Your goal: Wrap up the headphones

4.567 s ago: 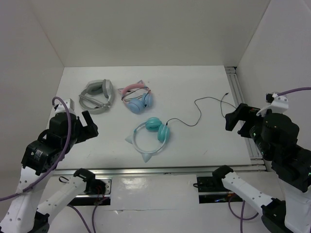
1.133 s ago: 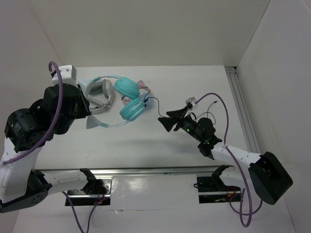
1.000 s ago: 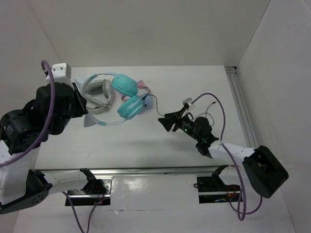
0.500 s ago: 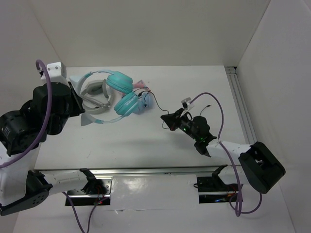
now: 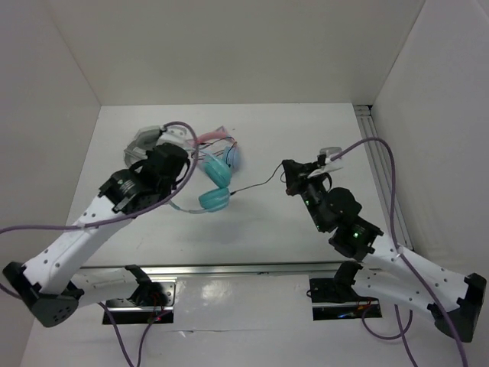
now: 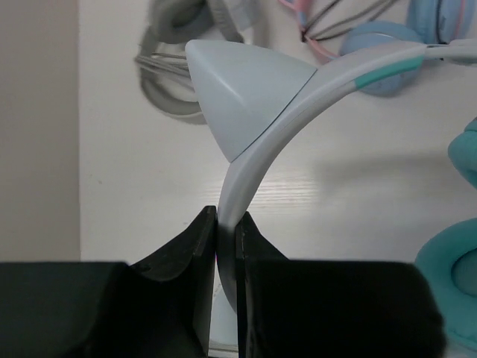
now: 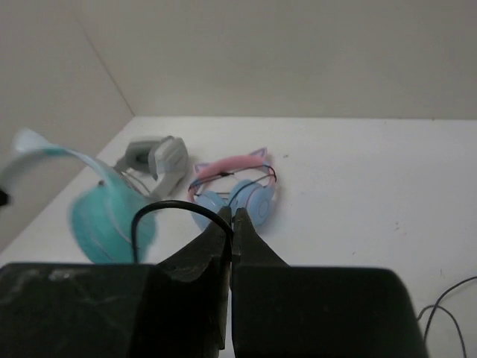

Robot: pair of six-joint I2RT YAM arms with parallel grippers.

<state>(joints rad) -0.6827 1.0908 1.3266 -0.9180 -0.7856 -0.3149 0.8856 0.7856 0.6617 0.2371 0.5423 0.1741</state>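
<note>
The headphones (image 5: 215, 187) hang above the table left of centre, two teal cups on a pale headband (image 6: 257, 160) with a cat-ear point (image 6: 242, 97). My left gripper (image 6: 226, 224) is shut on that headband just below the point; in the top view the left gripper (image 5: 180, 191) sits left of the cups. The thin black cable (image 5: 256, 183) runs from the cups rightward to my right gripper (image 5: 286, 171). In the right wrist view the right gripper (image 7: 232, 220) is shut on the cable (image 7: 160, 209), which loops up and left toward the blurred teal cups (image 7: 104, 220).
A bulky grey-white pair (image 5: 149, 138) and a pink-banded pair with light blue cups (image 5: 225, 149) lie on the table behind the held headphones. A metal rail (image 5: 376, 153) runs along the table's right edge. White walls close in the left, back and right.
My right gripper has shut on the cable and come down to the left. The left arm has swung the headphones up, back and slightly left, partly over the other two pairs.
</note>
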